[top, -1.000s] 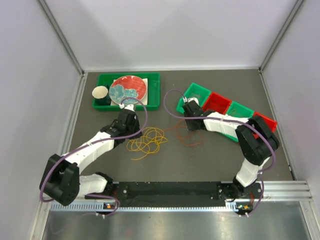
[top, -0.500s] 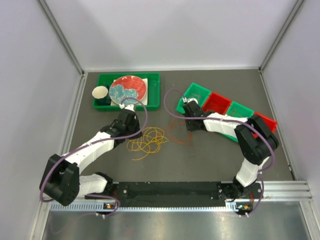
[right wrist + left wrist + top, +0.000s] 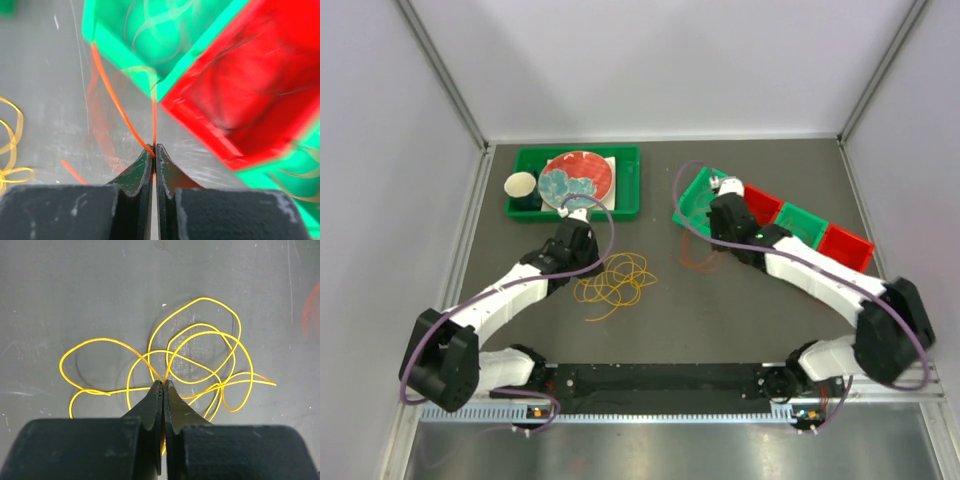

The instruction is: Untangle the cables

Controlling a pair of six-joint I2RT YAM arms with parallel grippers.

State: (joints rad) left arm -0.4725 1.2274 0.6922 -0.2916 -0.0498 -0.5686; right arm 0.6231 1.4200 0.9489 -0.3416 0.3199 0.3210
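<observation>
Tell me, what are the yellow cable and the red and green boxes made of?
Yellow cable: probably thin wire in a smooth plastic skin; it keeps springy loops and shines a little. Green box and red box: likely hard, glossy plastic; flat bright colour and shiny reflections on the walls, though that view is blurred.

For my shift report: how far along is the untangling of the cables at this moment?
Done: the yellow cable and the orange cable lie apart, with bare table between them. In hand: the left pincer is shut on the yellow cable, and the right pincer is shut on an orange strand beside the green bin. Left: the yellow loops cross each other many times.
</observation>
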